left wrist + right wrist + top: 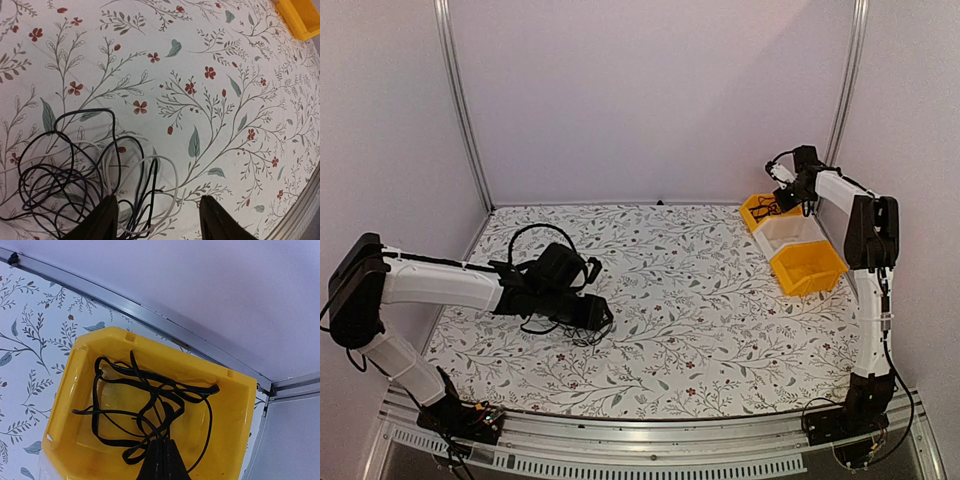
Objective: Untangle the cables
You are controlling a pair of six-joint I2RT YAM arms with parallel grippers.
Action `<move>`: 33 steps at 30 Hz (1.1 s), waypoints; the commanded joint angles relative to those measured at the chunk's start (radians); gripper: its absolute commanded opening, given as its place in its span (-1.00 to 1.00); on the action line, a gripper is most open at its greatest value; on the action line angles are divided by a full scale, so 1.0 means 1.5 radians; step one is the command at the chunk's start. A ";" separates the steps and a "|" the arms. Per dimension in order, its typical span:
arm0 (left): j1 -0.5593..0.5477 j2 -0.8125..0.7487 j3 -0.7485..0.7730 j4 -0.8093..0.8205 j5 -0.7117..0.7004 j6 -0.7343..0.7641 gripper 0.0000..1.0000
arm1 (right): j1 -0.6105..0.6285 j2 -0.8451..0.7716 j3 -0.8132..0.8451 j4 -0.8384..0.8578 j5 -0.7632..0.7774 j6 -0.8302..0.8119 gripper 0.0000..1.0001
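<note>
The left arm lies low and stretched out over the floral worktop (720, 330), its forearm nearly level and its wrist turned down toward the cloth. The left gripper (158, 197) is spread, its two dark fingers (106, 220) wide apart and holding nothing. One finger stands over the edge of the cables (75, 170), a loose tangle of thin dark loops with a few pale strands among them, lying on the worktop at the left. From above, the arm covers most of this bunch, and only a few loops show at the left gripper's tip.

The right arm rises upright from its base, then bends forward and down at the far right corner, with its wrist over the farthest yellow bin (235, 405) of three bins in a row. The right gripper (162, 442) is pressed together inside that bin. A black cable (150, 385) lies coiled on the bin floor, its strands running up to the fingertips. Whether a strand is pinched between them cannot be told.
</note>
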 commanded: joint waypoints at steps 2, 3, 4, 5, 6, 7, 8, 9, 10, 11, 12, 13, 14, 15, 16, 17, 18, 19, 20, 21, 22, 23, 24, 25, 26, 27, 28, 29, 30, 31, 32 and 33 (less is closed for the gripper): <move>-0.010 0.005 0.020 -0.005 0.006 -0.003 0.17 | -0.002 0.037 0.005 0.028 0.082 -0.004 -1.00; -0.011 0.004 0.020 -0.005 0.006 -0.003 0.17 | -0.002 0.040 0.000 0.030 0.084 -0.007 -1.00; -0.011 0.003 0.020 -0.004 0.006 -0.003 0.17 | -0.002 0.041 -0.002 0.031 0.085 -0.009 -1.00; -0.011 0.003 0.020 -0.005 0.005 -0.003 0.17 | -0.002 0.042 -0.003 0.030 0.085 -0.014 -1.00; -0.011 0.002 0.021 -0.007 0.005 -0.002 0.17 | -0.003 0.043 -0.004 0.031 0.086 -0.017 -1.00; -0.012 0.000 0.021 -0.008 0.004 0.000 0.17 | -0.002 0.043 -0.005 0.032 0.086 -0.018 -1.00; -0.011 -0.002 0.022 -0.010 0.002 0.002 0.17 | -0.002 0.043 -0.005 0.032 0.085 -0.019 -1.00; -0.010 -0.004 0.023 -0.013 -0.002 0.005 0.17 | -0.003 0.042 -0.007 0.032 0.084 -0.019 -1.00; -0.008 -0.008 0.028 -0.015 -0.004 0.005 0.17 | -0.002 0.041 -0.009 0.031 0.084 -0.021 -1.00; 0.002 -0.015 0.034 -0.016 0.001 0.006 0.18 | -0.002 0.037 -0.012 0.030 0.083 -0.023 -1.00; 0.013 -0.023 0.041 -0.015 0.007 0.009 0.18 | -0.001 0.034 -0.017 0.029 0.081 -0.025 -1.00; 0.025 -0.032 0.048 -0.014 0.014 0.013 0.19 | -0.002 0.029 -0.023 0.028 0.082 -0.026 -1.00; 0.040 -0.040 0.057 -0.014 0.018 0.016 0.19 | -0.002 0.021 -0.029 0.027 0.083 -0.027 -1.00; 0.055 -0.047 0.063 -0.014 0.024 0.018 0.20 | -0.002 0.016 -0.033 0.026 0.082 -0.030 -1.00; 0.072 -0.053 0.068 -0.012 0.031 0.021 0.20 | -0.002 0.009 -0.038 0.024 0.081 -0.033 -0.94; 0.086 -0.059 0.072 -0.009 0.036 0.024 0.20 | -0.002 0.002 -0.044 0.024 0.079 -0.034 -0.86; 0.098 -0.063 0.074 -0.005 0.039 0.030 0.20 | -0.002 -0.008 -0.048 0.021 0.077 -0.037 -0.78; 0.108 -0.066 0.075 -0.003 0.040 0.037 0.20 | -0.002 -0.014 -0.053 0.019 0.076 -0.041 -0.70; 0.116 -0.067 0.076 -0.003 0.041 0.044 0.20 | -0.003 -0.025 -0.057 0.015 0.075 -0.044 -0.65; 0.123 -0.066 0.078 -0.004 0.043 0.050 0.20 | -0.003 -0.038 -0.060 0.011 0.073 -0.046 -0.62; 0.129 -0.065 0.080 -0.005 0.045 0.057 0.20 | -0.003 -0.046 -0.062 0.001 0.071 -0.048 -0.60; 0.134 -0.064 0.082 -0.008 0.047 0.064 0.20 | -0.004 -0.057 -0.061 -0.011 0.067 -0.049 -0.58; 0.138 -0.063 0.085 -0.011 0.048 0.070 0.20 | -0.003 -0.065 -0.060 -0.025 0.061 -0.050 -0.55; 0.142 -0.063 0.086 -0.012 0.049 0.076 0.20 | -0.003 -0.077 -0.059 -0.040 0.060 -0.052 -0.52; 0.145 -0.063 0.087 -0.013 0.050 0.081 0.20 | -0.003 -0.084 -0.062 -0.055 0.049 -0.053 -0.48; 0.148 -0.063 0.088 -0.011 0.051 0.086 0.20 | -0.004 -0.094 -0.065 -0.070 0.038 -0.054 -0.45; 0.151 -0.061 0.088 -0.010 0.054 0.090 0.20 | -0.003 -0.106 -0.071 -0.084 0.034 -0.056 -0.41; 0.154 -0.060 0.089 -0.009 0.057 0.091 0.20 | -0.005 -0.113 -0.079 -0.095 0.032 -0.057 -0.38; 0.157 -0.059 0.090 -0.009 0.060 0.093 0.20 | -0.005 -0.123 -0.087 -0.107 0.030 -0.058 -0.35; 0.159 -0.059 0.092 -0.009 0.063 0.096 0.20 | -0.007 -0.130 -0.096 -0.117 0.025 -0.058 -0.33; 0.160 -0.058 0.092 -0.009 0.064 0.098 0.20 | -0.009 -0.143 -0.105 -0.128 0.019 -0.057 -0.30; 0.162 -0.058 0.093 -0.010 0.065 0.101 0.21 | -0.010 -0.155 -0.111 -0.137 0.012 -0.055 -0.28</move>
